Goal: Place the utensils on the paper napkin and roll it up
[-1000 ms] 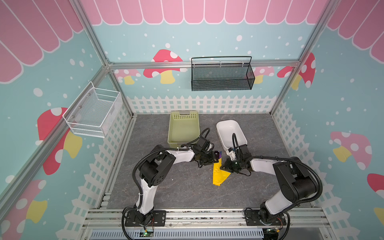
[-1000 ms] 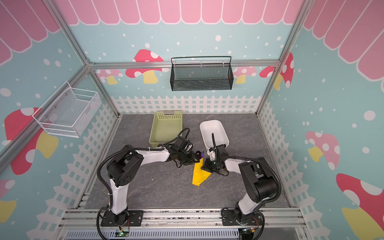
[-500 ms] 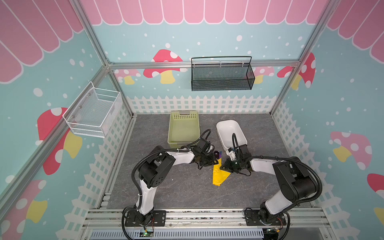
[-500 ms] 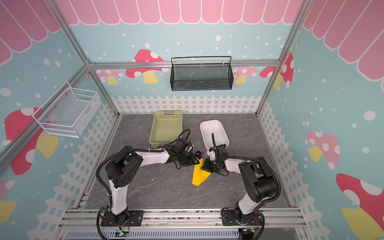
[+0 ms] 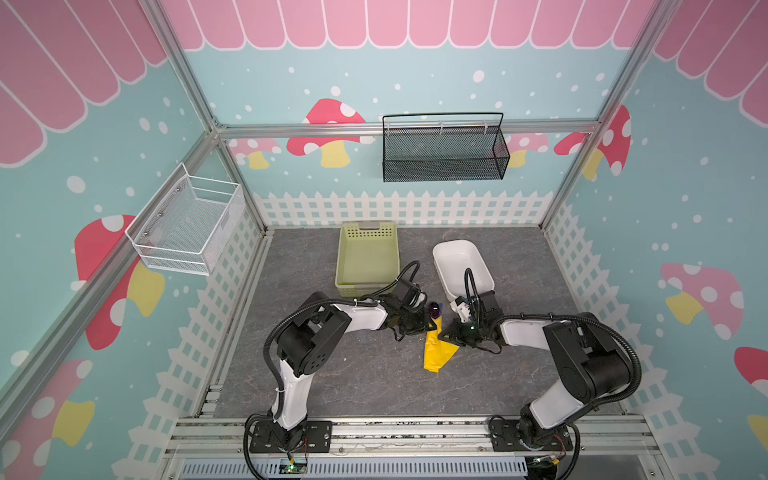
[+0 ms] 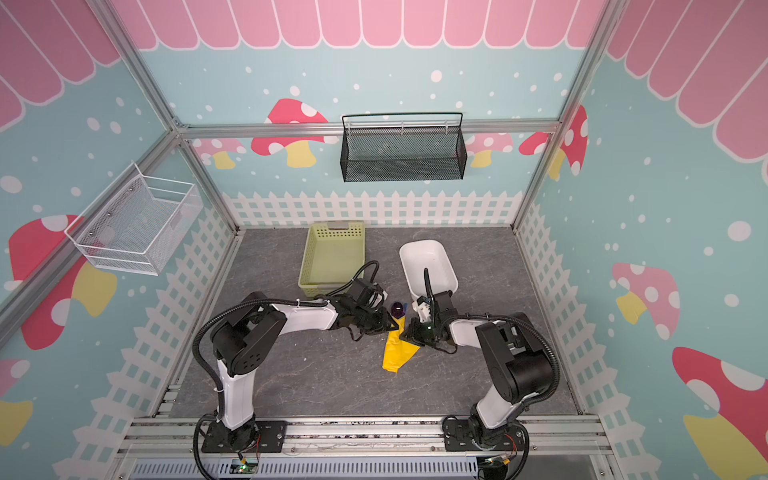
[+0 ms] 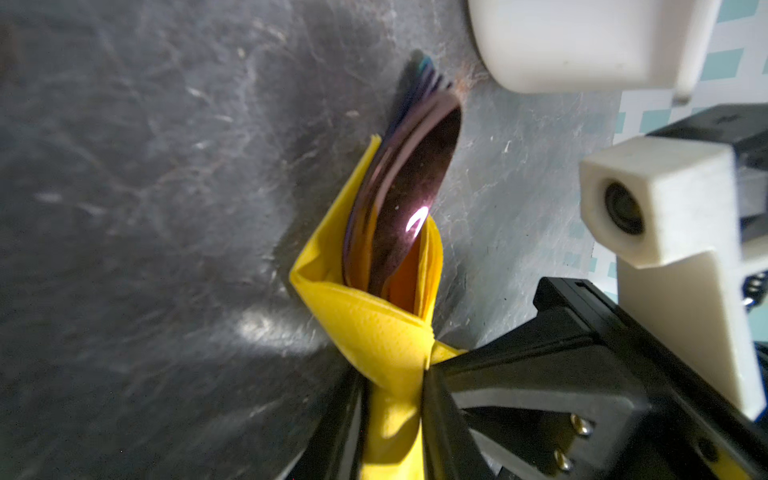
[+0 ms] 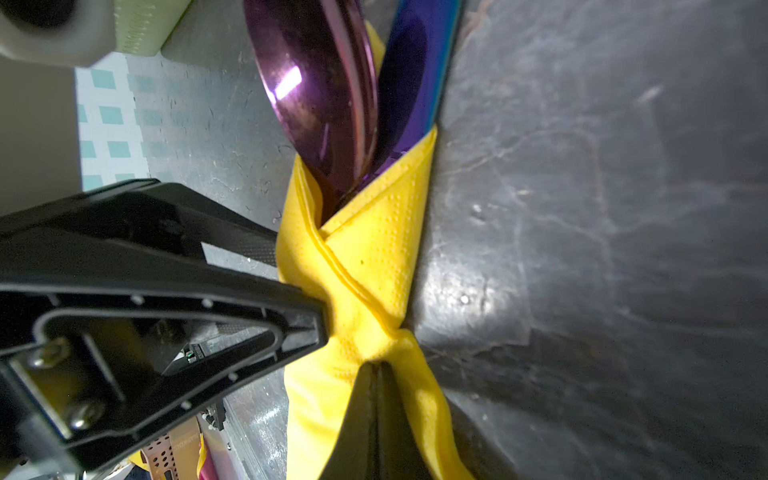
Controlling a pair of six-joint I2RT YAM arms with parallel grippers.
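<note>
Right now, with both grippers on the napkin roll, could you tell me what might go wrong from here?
The spoon head and blue-purple piece stick out of the paper napkin; tilting could let them slide out.
The left gripper and right gripper hold the thin paper close together; pulling apart may tear it.
The wrap looks loose and might unfurl on release.

**Grey Tabletop Carries Basket, Tub and Wrapped Napkin**

The grey stone-look tabletop (image 5: 332, 374) bears a pale green basket (image 5: 368, 227) near its back edge. A white tub (image 5: 455, 249) sits just beside the basket. In front of the tub's near corner lies the yellow paper napkin (image 5: 436, 353), folded around the utensils (image 5: 434, 309).
</note>
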